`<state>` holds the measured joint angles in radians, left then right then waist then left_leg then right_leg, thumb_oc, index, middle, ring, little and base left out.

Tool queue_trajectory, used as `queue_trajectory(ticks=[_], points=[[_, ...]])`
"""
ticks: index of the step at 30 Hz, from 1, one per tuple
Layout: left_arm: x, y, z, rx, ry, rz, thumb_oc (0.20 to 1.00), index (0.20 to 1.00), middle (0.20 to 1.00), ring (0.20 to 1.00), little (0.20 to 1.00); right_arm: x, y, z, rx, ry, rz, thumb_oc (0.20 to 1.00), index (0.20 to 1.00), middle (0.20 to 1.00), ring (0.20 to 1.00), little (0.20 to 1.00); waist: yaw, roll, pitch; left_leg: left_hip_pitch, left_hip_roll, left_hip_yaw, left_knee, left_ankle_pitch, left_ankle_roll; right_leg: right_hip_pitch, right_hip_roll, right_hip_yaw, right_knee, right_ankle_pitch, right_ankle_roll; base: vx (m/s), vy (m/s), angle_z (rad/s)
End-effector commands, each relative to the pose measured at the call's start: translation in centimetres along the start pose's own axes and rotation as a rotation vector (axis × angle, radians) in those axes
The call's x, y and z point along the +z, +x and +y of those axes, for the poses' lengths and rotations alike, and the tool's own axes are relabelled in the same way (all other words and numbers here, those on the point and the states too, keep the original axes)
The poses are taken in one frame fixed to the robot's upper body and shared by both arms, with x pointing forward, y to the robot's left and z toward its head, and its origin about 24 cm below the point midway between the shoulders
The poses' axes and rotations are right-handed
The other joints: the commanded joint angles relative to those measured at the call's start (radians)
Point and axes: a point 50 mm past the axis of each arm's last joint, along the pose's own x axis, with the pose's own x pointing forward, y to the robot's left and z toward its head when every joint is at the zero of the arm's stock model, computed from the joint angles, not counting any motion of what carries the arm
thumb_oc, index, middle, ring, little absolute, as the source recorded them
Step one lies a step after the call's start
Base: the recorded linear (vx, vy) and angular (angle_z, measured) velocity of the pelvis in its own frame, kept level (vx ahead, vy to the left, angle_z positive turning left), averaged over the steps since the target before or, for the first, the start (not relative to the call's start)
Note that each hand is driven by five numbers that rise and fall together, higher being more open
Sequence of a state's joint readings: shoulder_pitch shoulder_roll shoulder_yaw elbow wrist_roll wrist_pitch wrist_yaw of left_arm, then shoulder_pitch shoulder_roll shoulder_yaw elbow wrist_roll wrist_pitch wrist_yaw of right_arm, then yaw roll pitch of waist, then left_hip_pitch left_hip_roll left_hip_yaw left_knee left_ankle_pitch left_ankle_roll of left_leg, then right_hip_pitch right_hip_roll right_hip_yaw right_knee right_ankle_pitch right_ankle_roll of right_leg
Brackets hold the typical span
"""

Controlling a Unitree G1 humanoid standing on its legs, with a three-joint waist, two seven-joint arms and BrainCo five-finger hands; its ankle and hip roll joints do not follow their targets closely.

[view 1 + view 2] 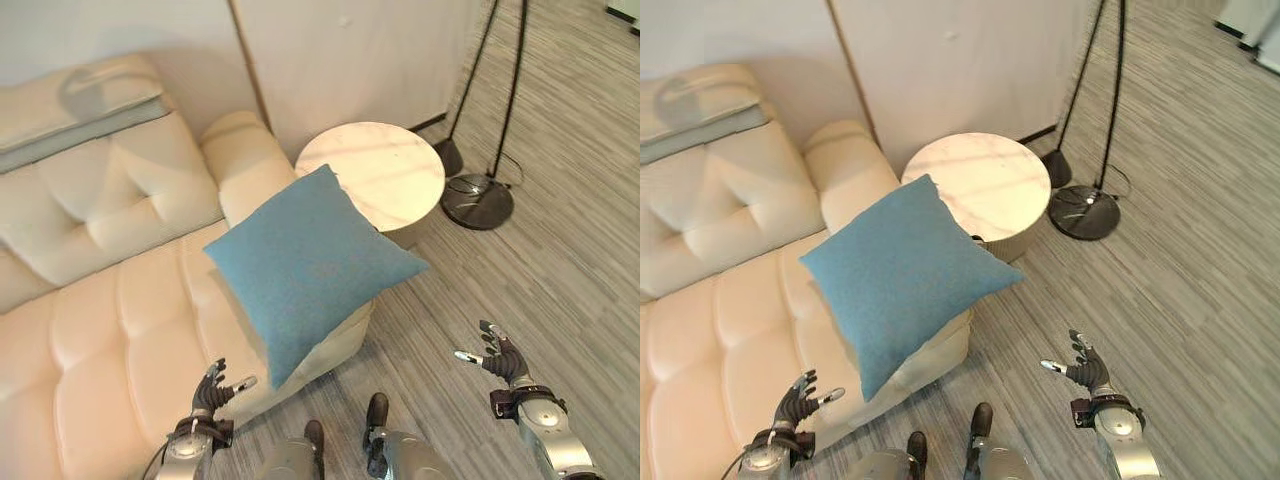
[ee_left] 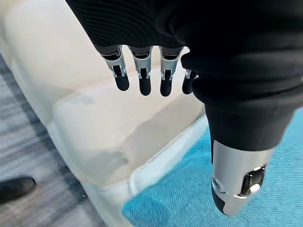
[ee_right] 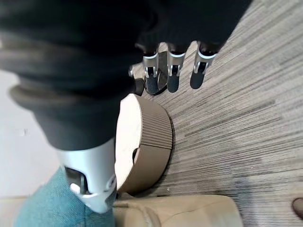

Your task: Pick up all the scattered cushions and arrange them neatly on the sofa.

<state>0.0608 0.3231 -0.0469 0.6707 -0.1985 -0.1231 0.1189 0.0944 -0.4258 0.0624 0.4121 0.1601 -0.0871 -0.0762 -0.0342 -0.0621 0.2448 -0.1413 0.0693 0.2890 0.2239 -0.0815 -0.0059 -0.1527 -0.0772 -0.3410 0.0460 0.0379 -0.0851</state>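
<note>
Cushion: the blue cushion (image 1: 310,268) sits on the right end of the cream sofa (image 1: 110,310), one corner pointing far toward the round side table (image 1: 375,170) and its near corners hanging past the seat's front edge; it seems tipped rather than lying flat, though I cannot tell how much of it the seat carries.
Left hand: the left hand (image 1: 216,392) is low at the near left, just beside the cushion's near corner and apart from it, fingers spread and holding nothing.
Right hand: the right hand (image 1: 497,358) is over the striped floor at the near right, well apart from the cushion, fingers splayed and empty.
Handling: I'd judge it light, soft and plump, its woven cover grippy rather than slick, nothing that would break; it will sag and fold if pinched by one corner.
Where to hold: best taken by two opposite edges, one hand each side, squeezing inward.
Surroundings: a floor lamp (image 1: 478,200) stands far right beyond the table.
</note>
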Motion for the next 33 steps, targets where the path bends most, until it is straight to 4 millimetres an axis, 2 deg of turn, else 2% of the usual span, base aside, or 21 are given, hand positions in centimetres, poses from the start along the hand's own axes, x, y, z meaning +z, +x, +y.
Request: queue_trajectory(ticks=[1,5,6,7,8,12,14,18,19,20,21,22,23,24,29,32,33], points=[[0.7,-0.4,2.1,0.035,0.037,-0.059,1.000,1.000,1.000,1.000,1.000,2.1,-0.3,-2.6,-0.063,-0.045,-0.111,1.000,1.000,1.000,1.000,1.000,-0.007,0.011,-0.065,-0.016,0.040,-0.010,0.010,-0.002,-0.059,0.094,-0.030,0.082,0.019,-0.108,0.157,0.15,0.013,0.25],[0.8,-0.6,2.9,0.056,0.030,-0.067,1.000,1.000,1.000,1.000,1.000,6.3,0.1,-3.5,-0.065,-0.132,-0.276,1.000,1.000,1.000,1.000,1.000,0.013,-0.002,-0.082,0.034,0.023,-0.014,-0.051,-0.004,-0.052,0.125,-0.023,0.083,0.011,-0.111,0.162,0.16,0.019,-0.21],[0.8,-0.6,2.9,0.056,0.030,-0.067,1.000,1.000,1.000,1.000,1.000,6.3,0.1,-3.5,-0.065,-0.132,-0.276,1.000,1.000,1.000,1.000,1.000,0.013,-0.002,-0.081,0.034,0.023,-0.014,-0.051,-0.004,-0.052,0.125,-0.023,0.083,0.011,-0.111,0.162,0.13,0.011,-0.15],[1.3,-0.5,3.3,0.069,0.023,-0.083,1.000,1.000,1.000,1.000,1.000,8.6,0.5,-3.6,-0.057,-0.167,-0.353,1.000,1.000,1.000,1.000,1.000,0.029,-0.011,-0.084,0.047,0.017,-0.014,-0.073,-0.003,-0.048,0.131,-0.022,0.086,0.006,-0.115,0.163,0.11,0.001,0.00],[1.8,-0.2,3.4,0.073,0.010,-0.101,1.000,1.000,1.000,1.000,1.000,9.7,0.8,-3.6,-0.047,-0.187,-0.387,1.000,1.000,1.000,1.000,1.000,0.039,-0.017,-0.084,0.053,0.014,-0.014,-0.090,0.000,-0.047,0.129,-0.020,0.087,0.003,-0.117,0.164,0.13,0.006,0.04],[3.5,0.4,3.5,0.085,-0.039,-0.154,1.000,1.000,1.000,1.000,1.000,12.8,2.2,-3.1,-0.002,-0.249,-0.457,1.000,1.000,1.000,1.000,1.000,0.070,-0.033,-0.075,0.050,0.003,-0.021,-0.129,0.012,-0.044,0.113,-0.016,0.092,-0.003,-0.112,0.167,0.04,-0.018,-0.07],[4.0,0.6,3.3,0.081,-0.061,-0.168,1.000,1.000,1.000,1.000,1.000,13.6,2.7,-2.8,0.013,-0.259,-0.471,1.000,1.000,1.000,1.000,1.000,0.077,-0.037,-0.070,0.040,0.002,-0.027,-0.134,0.017,-0.044,0.098,-0.015,0.093,-0.003,-0.110,0.168,-0.04,-0.023,0.03],[7.8,2.1,1.0,0.029,-0.159,-0.269,1.000,1.000,1.000,1.000,1.000,17.3,5.8,-1.1,0.062,-0.271,-0.471,1.000,1.000,1.000,1.000,1.000,0.114,-0.039,-0.037,-0.033,-0.009,-0.050,-0.188,0.064,-0.049,0.001,-0.010,0.096,-0.007,-0.084,0.170,-0.11,-0.021,0.12],[7.9,2.2,1.0,0.030,-0.161,-0.270,1.000,1.000,1.000,1.000,1.000,17.4,5.8,-1.1,0.062,-0.272,-0.473,1.000,1.000,1.000,1.000,1.000,0.112,-0.039,-0.037,-0.035,-0.009,-0.050,-0.188,0.065,-0.049,0.000,-0.010,0.096,-0.007,-0.084,0.170,-0.12,-0.008,0.25],[10.3,2.9,0.1,0.011,-0.191,-0.331,1.000,1.000,1.000,1.000,1.000,20.5,7.0,-0.8,0.052,-0.268,-0.501,1.000,1.000,1.000,1.000,1.000,0.123,-0.036,-0.017,-0.067,-0.013,-0.059,-0.210,0.091,-0.053,-0.046,-0.007,0.100,-0.004,-0.071,0.171,-0.11,0.001,0.22],[11.7,3.3,-0.4,0.002,-0.207,-0.360,1.000,1.000,1.000,1.000,1.000,22.0,7.6,-0.5,0.047,-0.271,-0.511,1.000,1.000,1.000,1.000,1.000,0.127,-0.033,-0.009,-0.081,-0.015,-0.063,-0.224,0.106,-0.055,-0.065,-0.005,0.102,-0.002,-0.067,0.169,-0.11,0.001,0.19],[11.7,3.3,-0.4,0.003,-0.209,-0.361,1.000,1.000,1.000,1.000,1.000,22.1,7.6,-0.5,0.048,-0.271,-0.514,1.000,1.000,1.000,1.000,1.000,0.125,-0.033,-0.008,-0.082,-0.015,-0.064,-0.225,0.106,-0.055,-0.066,-0.005,0.102,-0.001,-0.067,0.169,-0.07,0.015,0.08],[14.7,4.1,-1.8,-0.025,-0.239,-0.415,1.000,1.000,1.000,1.000,1.000,25.2,8.3,0.1,0.034,-0.276,-0.538,1.000,1.000,1.000,1.000,1.000,0.129,-0.025,0.004,-0.104,-0.017,-0.073,-0.251,0.133,-0.062,-0.098,-0.003,0.105,0.001,-0.058,0.171,-0.07,0.010,0.09],[16.6,4.5,-2.9,-0.047,-0.257,-0.441,1.000,1.000,1.000,1.000,1.000,26.9,8.7,0.8,0.035,-0.296,-0.549,1.000,1.000,1.000,1.000,1.000,0.131,-0.019,0.019,-0.114,-0.016,-0.078,-0.267,0.150,-0.067,-0.113,-0.001,0.104,0.002,-0.054,0.172,-0.09,0.006,0.07],[23.7,4.4,-7.6,-0.147,-0.259,-0.559,1.000,1.000,1.000,1.000,1.000,31.3,8.6,5.2,0.084,-0.330,-0.593,1.000,1.000,1.000,1.000,1.000,0.135,-0.002,0.058,-0.153,-0.014,-0.103,-0.300,0.190,-0.081,-0.155,0.000,0.096,-0.001,-0.042,0.177,-0.05,-0.020,0.11],[25.9,3.7,-9.6,-0.194,-0.278,-0.593,1.000,1.000,1.000,1.000,1.000,32.5,7.6,8.3,0.157,-0.337,-0.652,1.000,1.000,1.000,1.000,1.000,0.130,0.004,0.074,-0.170,-0.014,-0.111,-0.304,0.201,-0.085,-0.172,-0.001,0.093,0.000,-0.036,0.179,-0.04,-0.002,0.04],[25.9,3.7,-9.6,-0.194,-0.278,-0.593,1.000,1.000,1.000,1.000,1.000,32.5,7.6,8.3,0.156,-0.337,-0.653,1.000,1.000,1.000,1.000,1.000,0.130,0.005,0.074,-0.171,-0.014,-0.111,-0.304,0.201,-0.085,-0.173,-0.001,0.093,0.000,-0.036,0.179,0.00,0.000,0.00]])
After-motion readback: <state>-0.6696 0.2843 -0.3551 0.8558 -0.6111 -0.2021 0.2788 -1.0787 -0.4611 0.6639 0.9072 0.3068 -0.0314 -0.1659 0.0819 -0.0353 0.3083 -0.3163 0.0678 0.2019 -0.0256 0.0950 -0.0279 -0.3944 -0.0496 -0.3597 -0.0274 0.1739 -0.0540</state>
